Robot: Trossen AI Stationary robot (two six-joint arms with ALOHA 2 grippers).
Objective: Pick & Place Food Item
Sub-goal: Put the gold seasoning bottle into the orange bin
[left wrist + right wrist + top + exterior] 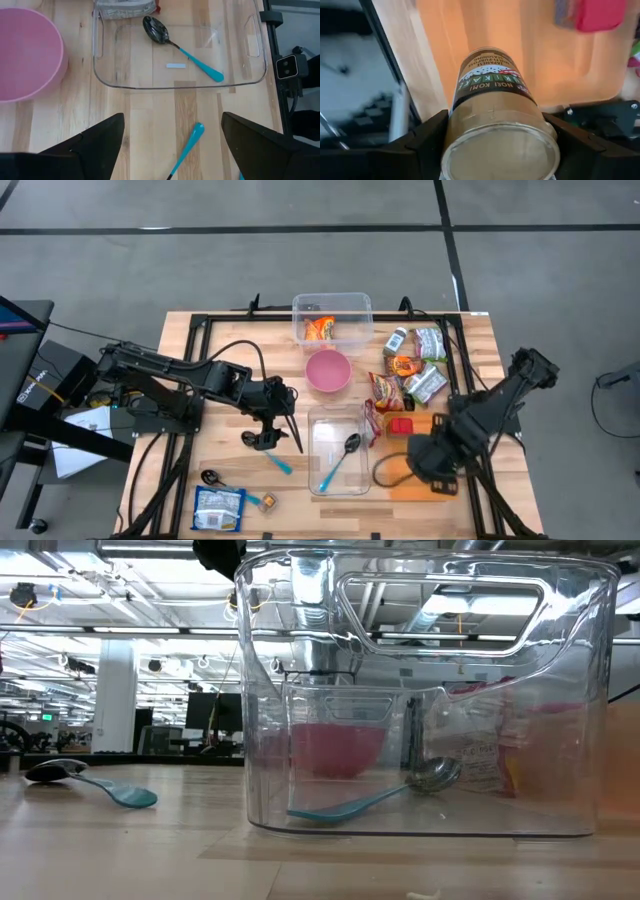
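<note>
So the wooden surface (pixel 180 350) is pretty crowded. Biggest thing near the front middle is a clear plastic bin (pixel 338 450) with a teal-handled spoon (pixel 343 458) lying inside it. Another clear container (pixel 332 319) sits at the far edge with an orange snack pack in it, and a pink bowl (pixel 327 370) sits right between the two bins. There's an orange bin (pixel 432 442) on the right side of the surface, partly under the right arm.

Right hand (pixel 497 145) is over that orange bin at the front right, clenched around a jar of nori furikake seasoning (pixel 495 107). The wrist cam shows the jar wedged snug between both fingers, lid toward the camera, held about upright. It's lifted up off the surface.

Left hand (pixel 268 430) is left of the front bin, fingers spread wide and released, nothing in it. A second teal spoon (pixel 187 147) lies on the wood between those fingers and the bin wall.

Smaller stuff: a cluster of snack packets (pixel 405 375) right of the bowl, a red item (pixel 401 425) in the orange bin, and a blue-and-white packet (pixel 218 508) at the front left corner.
</note>
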